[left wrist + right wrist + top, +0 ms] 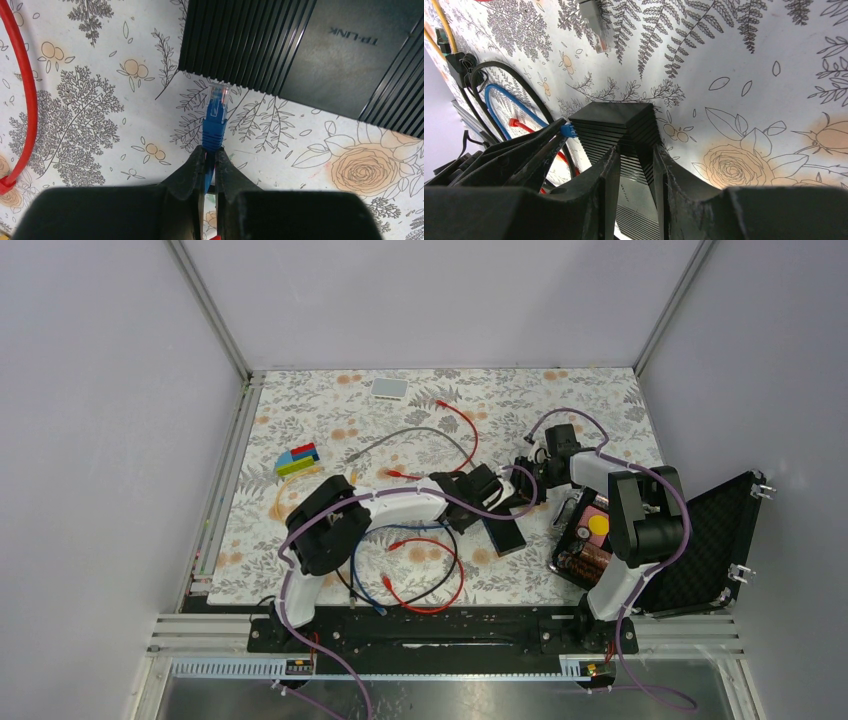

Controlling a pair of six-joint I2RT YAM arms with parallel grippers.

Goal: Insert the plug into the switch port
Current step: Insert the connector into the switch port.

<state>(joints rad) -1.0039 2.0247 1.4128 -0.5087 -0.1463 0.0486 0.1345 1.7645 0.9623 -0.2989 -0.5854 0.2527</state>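
Left end effector [210,159] is pinched narrow on a blue plug [216,112]. The plug's long axis runs straight ahead of the fingers. Its clear tip is just at the near ribbed edge of the black switch [300,45], held at a tilt. The switch port is hidden from view. Right end effector [636,162] clamps the switch between its fingers, bracing it.

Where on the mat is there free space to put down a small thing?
Bare mat lies at the far left corner, left of the white box, and at the near left corner, left of the left arm. It is crowded around the switch in the middle and at the cable loops in front of it.
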